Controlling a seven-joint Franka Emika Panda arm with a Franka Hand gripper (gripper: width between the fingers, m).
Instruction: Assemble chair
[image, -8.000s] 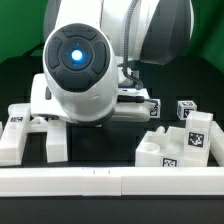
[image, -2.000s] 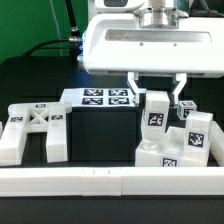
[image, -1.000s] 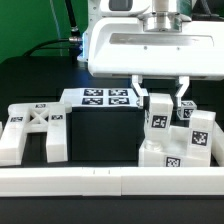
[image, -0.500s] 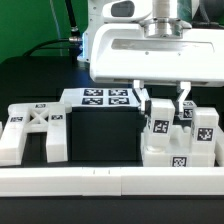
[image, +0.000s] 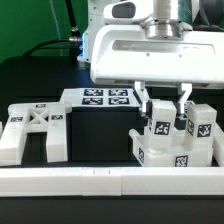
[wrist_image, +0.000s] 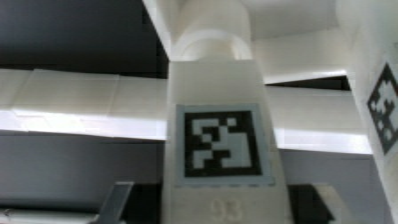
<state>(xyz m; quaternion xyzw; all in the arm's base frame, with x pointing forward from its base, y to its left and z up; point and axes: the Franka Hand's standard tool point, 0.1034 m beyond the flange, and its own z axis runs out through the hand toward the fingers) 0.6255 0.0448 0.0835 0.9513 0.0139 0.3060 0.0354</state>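
My gripper (image: 163, 104) is shut on an upright white chair leg (image: 161, 126) with a square tag on its face. The leg's lower end stands at the top of a white tagged chair block (image: 176, 153) at the exterior view's right; I cannot tell whether they touch. Another tagged white piece (image: 200, 124) stands right beside the leg. The X-braced frame (image: 30, 128) lies at the exterior view's left. In the wrist view the leg (wrist_image: 222, 90) fills the middle between my fingers (wrist_image: 118, 198), with white block surfaces (wrist_image: 89, 100) beyond it.
The marker board (image: 104, 97) lies flat behind the black middle area. A long plain white border rail (image: 100, 181) runs along the front edge. A small tagged white piece (image: 186, 106) sits behind the gripper at the right.
My gripper has moved up and well to the exterior view's right with the leg, bringing it low over the block. The frame at the left has not moved.
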